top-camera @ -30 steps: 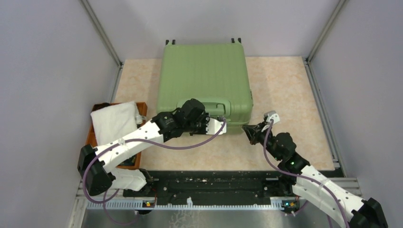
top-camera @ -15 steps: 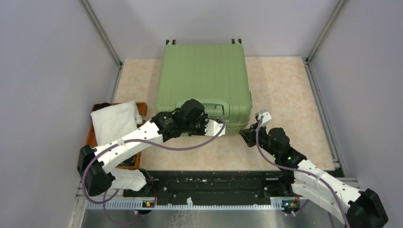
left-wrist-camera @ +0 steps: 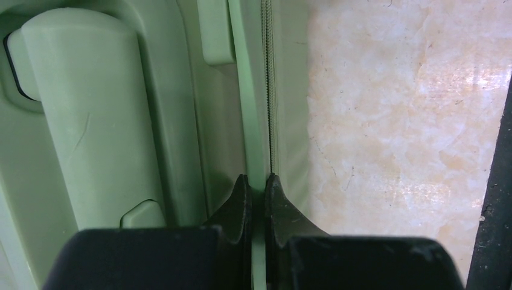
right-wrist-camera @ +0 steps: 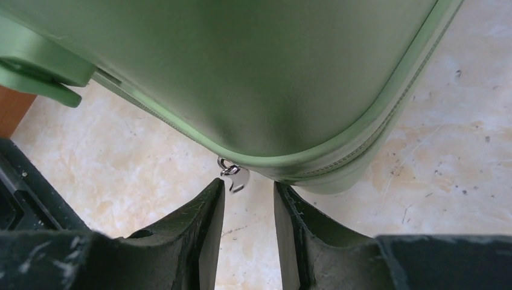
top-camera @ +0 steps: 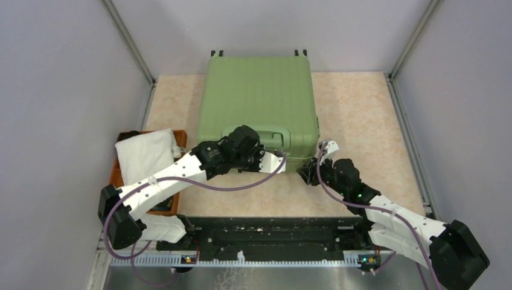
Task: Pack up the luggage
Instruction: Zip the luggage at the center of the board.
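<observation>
Just changed: the right gripper (right-wrist-camera: 248, 188) has slid in to the near corner and parted its fingers a little; it holds nothing yet.
At the corner: a zipper pull (right-wrist-camera: 236, 176) hangs between those fingertips, ungripped.
At the handle (left-wrist-camera: 90, 115): the left gripper (left-wrist-camera: 257, 181) stays nearly shut, pinching the lid's edge.
On the table (top-camera: 362, 121): the luggage (top-camera: 259, 90) lies closed, mid-table.
For the task: unzipping probably comes next.
</observation>
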You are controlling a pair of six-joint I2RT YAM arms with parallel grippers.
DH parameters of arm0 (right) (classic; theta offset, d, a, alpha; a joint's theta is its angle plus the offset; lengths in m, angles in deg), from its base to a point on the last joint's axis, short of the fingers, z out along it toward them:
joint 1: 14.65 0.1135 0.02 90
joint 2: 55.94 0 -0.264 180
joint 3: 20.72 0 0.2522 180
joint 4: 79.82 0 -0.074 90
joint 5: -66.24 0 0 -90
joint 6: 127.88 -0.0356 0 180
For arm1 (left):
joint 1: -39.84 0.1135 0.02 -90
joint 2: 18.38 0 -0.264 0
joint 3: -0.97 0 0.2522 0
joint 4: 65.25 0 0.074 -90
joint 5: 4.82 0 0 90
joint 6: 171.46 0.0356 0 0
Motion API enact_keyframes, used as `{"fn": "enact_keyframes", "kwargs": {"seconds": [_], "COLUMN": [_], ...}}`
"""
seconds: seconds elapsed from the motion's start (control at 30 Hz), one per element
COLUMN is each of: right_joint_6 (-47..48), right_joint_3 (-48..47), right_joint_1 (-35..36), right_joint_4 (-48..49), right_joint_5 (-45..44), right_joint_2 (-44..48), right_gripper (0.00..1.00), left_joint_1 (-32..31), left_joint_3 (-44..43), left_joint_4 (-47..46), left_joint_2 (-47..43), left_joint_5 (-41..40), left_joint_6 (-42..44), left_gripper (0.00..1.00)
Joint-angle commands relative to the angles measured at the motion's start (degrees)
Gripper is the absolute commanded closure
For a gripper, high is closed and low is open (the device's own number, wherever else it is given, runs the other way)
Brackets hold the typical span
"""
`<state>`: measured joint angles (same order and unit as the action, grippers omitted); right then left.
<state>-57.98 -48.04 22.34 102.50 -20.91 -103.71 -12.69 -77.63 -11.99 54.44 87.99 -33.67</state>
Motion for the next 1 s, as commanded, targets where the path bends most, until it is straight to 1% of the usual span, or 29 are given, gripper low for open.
{"fn": "enact_keyframes", "kwargs": {"seconds": [0.0,0.13,0.2,0.27,0.4,0.53,0.63,0.87,0.97], "right_joint_6": [-2.48,-3.12,-3.24,-3.03,-4.8,-4.56,-3.75,-3.64,-3.27], "right_joint_3": [-2.17,-1.97,-2.24,-2.61,-1.63,-1.72,-2.82,-3.98,-3.96], "right_joint_1": [-0.01,0.03,0.33,0.74,0.87,0.83,0.21,-0.8,-1.31], "right_joint_4": [9.24,12.93,13.76,12.74,8.04,0.04,-5.96,-10.48,-9.87], "right_joint_5": [-0.6,-2.63,-2.68,-5.11,-10.2,-12.51,-13.37,-16.38,-16.32], "right_joint_2": [-2.32,-3.04,-3.12,-2.66,1.76,7.19,8.42,9.68,10.78], "right_gripper": [0.66,0.79,0.89,1.0,1.0,1.0,1.0,1.0,1.0], "left_joint_1": [-1.19,-1.24,-1.18,-1.23,-1.2,-1.25,-1.24,-1.23,-1.24], "left_joint_3": [-8.9,-8.9,-8.79,-8.58,-7.77,-6.17,-5.08,-3.36,-2.53], "left_joint_4": [-14.48,-14.58,-14.46,-14.29,-13.9,-13.75,-13.54,-12.7,-12.37], "left_joint_2": [-6.99,-6.89,-6.87,-7.11,-7.57,-8.48,-9.0,-10.39,-11.09], "left_joint_5": [0.45,0.49,0.45,0.29,0.01,-0.26,-0.3,-0.62,-0.84], "left_joint_6": [6.62,6.46,6.35,6.34,6.32,6.44,6.86,7.12,6.98], "left_gripper": [1.0,1.0,1.0,1.0,1.0,1.0,1.0,1.0,1.0]}}
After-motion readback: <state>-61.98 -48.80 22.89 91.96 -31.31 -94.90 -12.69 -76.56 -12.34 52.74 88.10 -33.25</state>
